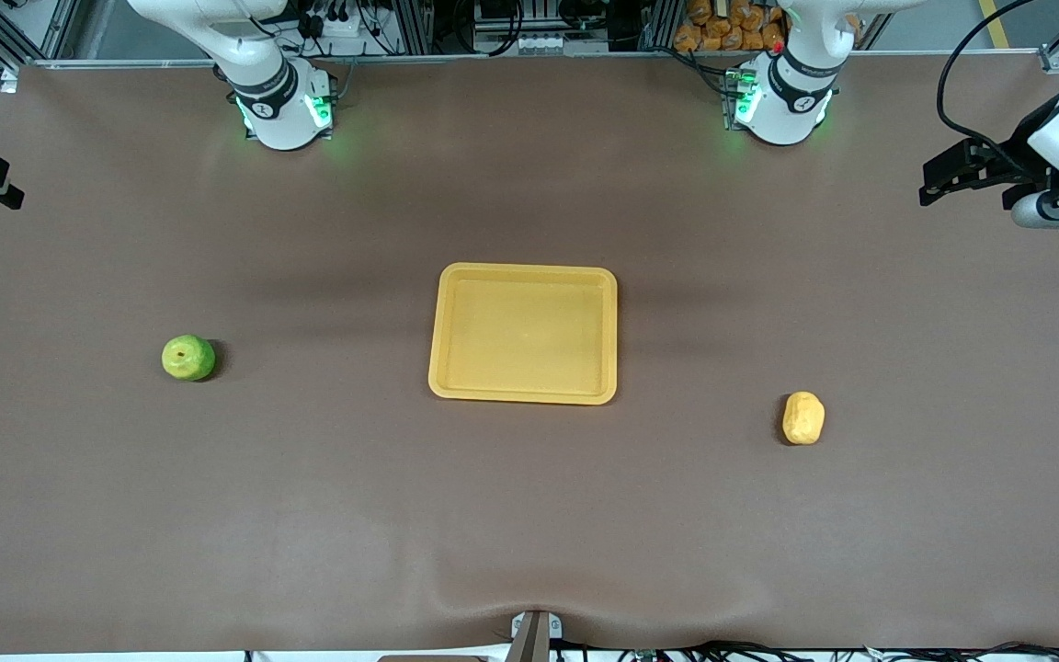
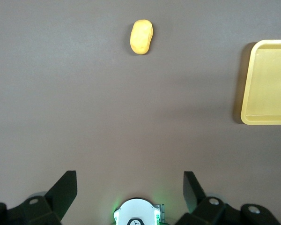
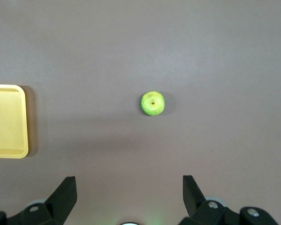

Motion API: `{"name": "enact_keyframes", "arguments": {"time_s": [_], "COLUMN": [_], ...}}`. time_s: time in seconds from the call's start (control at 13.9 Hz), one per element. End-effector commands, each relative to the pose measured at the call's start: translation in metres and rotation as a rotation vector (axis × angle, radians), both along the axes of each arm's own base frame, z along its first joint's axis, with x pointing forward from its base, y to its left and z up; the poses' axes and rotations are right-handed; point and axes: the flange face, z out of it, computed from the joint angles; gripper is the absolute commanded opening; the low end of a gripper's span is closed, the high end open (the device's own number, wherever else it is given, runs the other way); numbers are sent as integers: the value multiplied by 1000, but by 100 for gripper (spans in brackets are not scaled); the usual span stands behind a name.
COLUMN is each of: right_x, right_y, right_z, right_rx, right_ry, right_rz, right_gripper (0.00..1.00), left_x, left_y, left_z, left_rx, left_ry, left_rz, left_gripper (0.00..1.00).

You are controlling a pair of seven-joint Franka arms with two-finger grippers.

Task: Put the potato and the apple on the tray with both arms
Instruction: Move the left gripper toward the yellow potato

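The yellow-orange tray (image 1: 524,273) lies flat in the middle of the brown table and nothing is on it. The green apple (image 1: 188,358) sits toward the right arm's end; it also shows in the right wrist view (image 3: 152,103). The yellow-tan potato (image 1: 803,417) lies toward the left arm's end, a little nearer the front camera than the tray; it also shows in the left wrist view (image 2: 141,36). My left gripper (image 1: 932,188) (image 2: 130,180) is open and empty, high over the left arm's end. My right gripper (image 1: 7,193) (image 3: 129,185) is open and empty, high over the right arm's end.
The arm bases (image 1: 286,110) (image 1: 782,101) glow green at the table's back edge. The tray's edge shows in both wrist views (image 2: 267,84) (image 3: 7,122). A small camera mount (image 1: 534,634) stands at the table's front edge.
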Motion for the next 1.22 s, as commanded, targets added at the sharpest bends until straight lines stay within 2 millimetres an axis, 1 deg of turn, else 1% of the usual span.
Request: {"name": "enact_keyframes", "arguments": {"time_s": [0.0, 0.22, 0.36, 0.5, 0.72, 0.86, 0.93, 1.08, 1.15], "right_x": [-1, -1, -1, -1, 0, 0, 1, 1, 1], "right_y": [1, 1, 1, 0, 0, 0, 0, 0, 0], "right_z": [2, 2, 2, 2, 2, 2, 2, 2, 2], "right_rx": [15, 15, 15, 15, 13, 13, 13, 13, 13], "right_ry": [0, 3, 1, 0, 0, -2, -2, -2, -2], "right_rz": [1, 1, 1, -1, -1, 1, -1, 1, 1], "right_gripper": [100, 100, 100, 100, 100, 100, 100, 100, 100], "left_x": [2, 5, 15, 29, 55, 81, 95, 113, 119], "left_y": [0, -4, -6, -6, -10, -9, -5, 5, 6], "left_z": [-1, -10, -20, -32, -50, -65, -71, -88, -106], "left_rx": [0, 20, 36, 31, 22, 9, -1, 0, -3], "left_ry": [15, 30, 29, 11, -37, -64, -79, -133, -134], "left_rz": [-2, -26, -35, -37, -29, -22, 3, 99, 112], "left_gripper": [100, 100, 100, 100, 100, 100, 100, 100, 100]}}
